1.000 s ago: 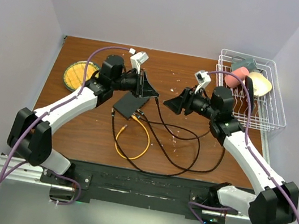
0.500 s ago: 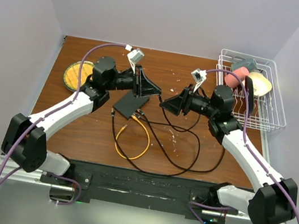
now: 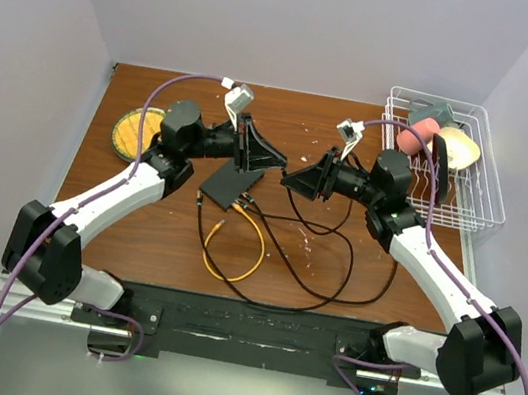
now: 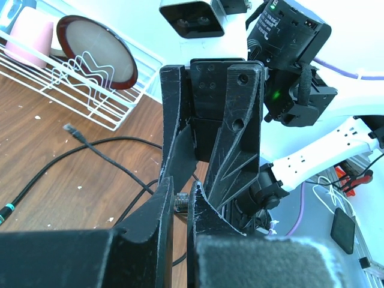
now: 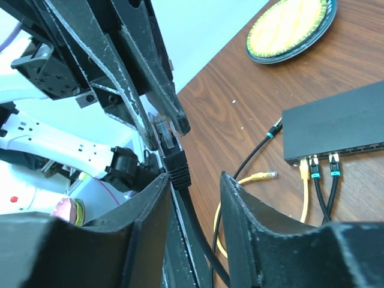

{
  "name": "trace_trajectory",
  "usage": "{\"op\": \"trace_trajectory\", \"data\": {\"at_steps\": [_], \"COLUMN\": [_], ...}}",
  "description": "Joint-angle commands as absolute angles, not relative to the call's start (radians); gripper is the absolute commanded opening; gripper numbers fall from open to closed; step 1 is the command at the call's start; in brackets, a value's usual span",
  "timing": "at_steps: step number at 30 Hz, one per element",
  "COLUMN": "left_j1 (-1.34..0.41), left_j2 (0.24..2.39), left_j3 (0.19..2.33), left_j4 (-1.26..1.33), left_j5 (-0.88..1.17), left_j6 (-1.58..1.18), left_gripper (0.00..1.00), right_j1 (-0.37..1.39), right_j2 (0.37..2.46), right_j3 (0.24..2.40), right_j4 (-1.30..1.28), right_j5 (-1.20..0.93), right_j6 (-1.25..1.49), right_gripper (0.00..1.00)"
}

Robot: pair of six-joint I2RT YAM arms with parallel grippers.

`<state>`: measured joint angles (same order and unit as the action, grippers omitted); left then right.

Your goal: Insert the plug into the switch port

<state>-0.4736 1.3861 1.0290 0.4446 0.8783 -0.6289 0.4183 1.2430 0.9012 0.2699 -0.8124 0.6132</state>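
Note:
The switch [image 3: 229,184] is a flat black box lying on the table; the right wrist view shows it [image 5: 342,126] with its row of ports along the near edge, a yellow and two black cables plugged in. My left gripper [image 4: 180,193] is shut on the clear tip of the plug [image 4: 178,202], held above the table. In the right wrist view the plug's black boot [image 5: 178,162] and its cable run between the fingers of my right gripper [image 5: 193,179], which is open around it. The two grippers meet tip to tip right of the switch [image 3: 284,170].
Loose black cables [image 3: 333,270] and a yellow cable [image 3: 236,244] loop over the table in front of the switch. A yellow plate [image 3: 139,131] lies at the back left. A white wire rack [image 3: 468,191] with a cup and bowls stands at the back right.
The two grippers have come closer together; the right one moved left until its tips met the left gripper's. The switch and the cables on the table stayed put.

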Motion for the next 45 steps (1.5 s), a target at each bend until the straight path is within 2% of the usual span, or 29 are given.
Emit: {"op": "trace_trajectory", "data": {"at_steps": [1, 3, 6, 7, 9, 13, 15, 16, 18, 19, 23, 31, 40, 45], "left_j1": [-0.48, -0.482, -0.483, -0.483, -0.483, -0.483, -0.483, -0.483, -0.483, -0.482, -0.485, -0.483, -0.482, -0.483], "left_j2": [1.347, 1.348, 1.348, 1.347, 1.342, 1.336, 1.332, 1.33, 1.322, 1.319, 1.302, 1.27, 1.259, 1.261], "left_j3": [1.02, 1.017, 0.999, 0.993, 0.982, 0.974, 0.982, 0.986, 1.009, 1.014, 1.046, 1.052, 1.057, 1.058], "left_j4": [0.514, 0.515, 0.548, 0.566, 0.584, 0.578, 0.569, 0.542, 0.497, 0.461, 0.374, 0.253, 0.176, 0.152], "left_j5": [0.905, 0.911, 0.91, 0.907, 0.905, 0.893, 0.884, 0.873, 0.85, 0.827, 0.764, 0.646, 0.574, 0.56], "left_j6": [-0.646, -0.649, -0.67, -0.679, -0.696, -0.69, -0.678, -0.655, -0.624, -0.597, -0.539, -0.462, -0.41, -0.396], "left_gripper": [0.0, 0.0, 0.0, 0.0, 0.0, 0.02, 0.16, 0.31, 0.45, 0.6, 0.79, 0.94, 1.0, 1.0], "right_j1": [0.416, 0.416, 0.414, 0.416, 0.414, 0.416, 0.414, 0.416, 0.416, 0.416, 0.416, 0.416, 0.443, 0.578], "right_j2": [1.236, 1.233, 1.236, 1.238, 1.236, 1.229, 1.227, 1.224, 1.218, 1.215, 1.207, 1.17, 1.079, 1.04], "right_j3": [0.917, 0.922, 0.925, 0.923, 0.92, 0.922, 0.933, 0.942, 0.953, 0.959, 0.979, 1.032, 1.066, 1.068], "right_j4": [0.295, 0.276, 0.265, 0.262, 0.264, 0.25, 0.206, 0.19, 0.152, 0.14, 0.045, -0.123, -0.232, -0.265], "right_j5": [-0.827, -0.824, -0.833, -0.836, -0.835, -0.822, -0.813, -0.798, -0.778, -0.763, -0.701, -0.558, -0.391, -0.203], "right_j6": [0.608, 0.591, 0.578, 0.578, 0.581, 0.568, 0.535, 0.526, 0.502, 0.486, 0.436, 0.292, 0.149, 0.084], "right_gripper": [0.39, 0.36, 0.19, 0.07, 0.0, 0.0, 0.0, 0.0, 0.0, 0.0, 0.0, 0.0, 0.0, 0.0]}}
